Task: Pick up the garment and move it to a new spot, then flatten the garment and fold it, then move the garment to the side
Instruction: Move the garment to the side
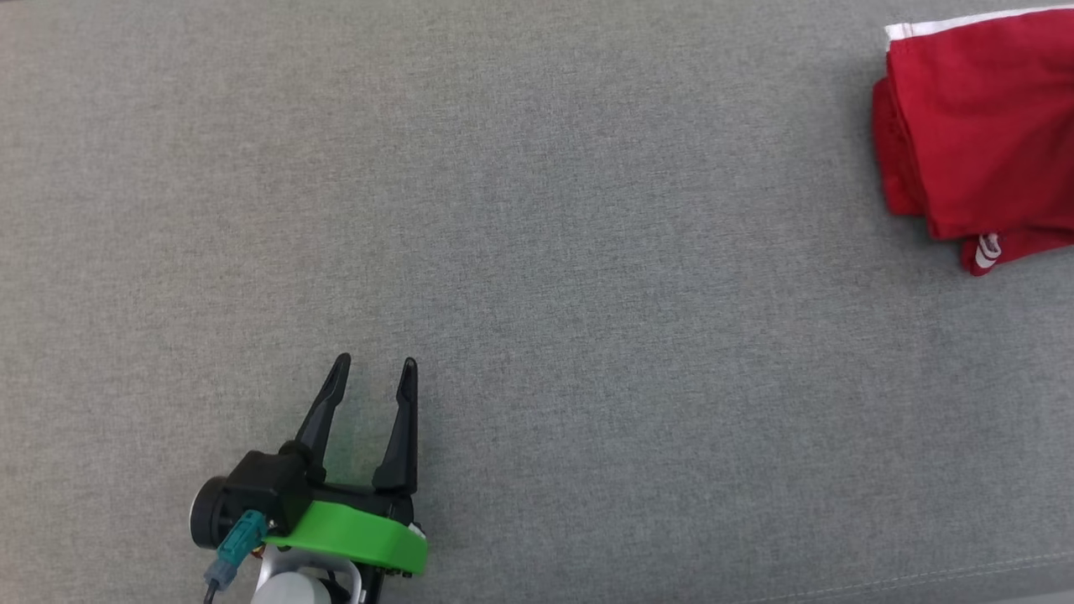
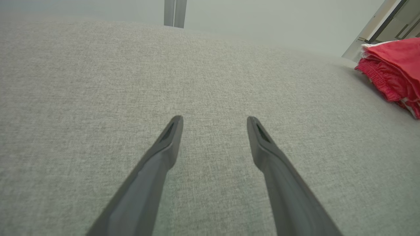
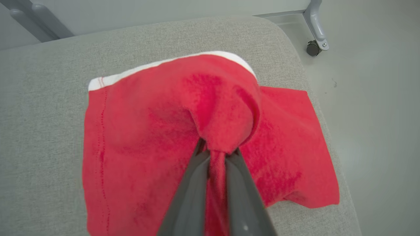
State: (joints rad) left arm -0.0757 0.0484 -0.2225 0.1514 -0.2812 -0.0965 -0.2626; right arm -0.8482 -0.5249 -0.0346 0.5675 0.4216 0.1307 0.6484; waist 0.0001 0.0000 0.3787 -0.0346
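Garment (image 1: 982, 126), red with a white hem, lies folded at the right end of the grey cushion (image 1: 587, 294), by its rounded corner. My right gripper (image 3: 215, 149) is clamped tight on a raised pinch of the red cloth, which bunches above the grip. My left gripper (image 1: 375, 361) hangs with jaws spread wide, holding nothing, over the cushion's bare middle, well apart from the cloth. A white mark (image 1: 988, 250) on the garment's edge is too small to read.

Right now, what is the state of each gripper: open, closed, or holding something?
Left gripper: open, holding nothing.
Right gripper: closed on a pinched fold of the red garment.
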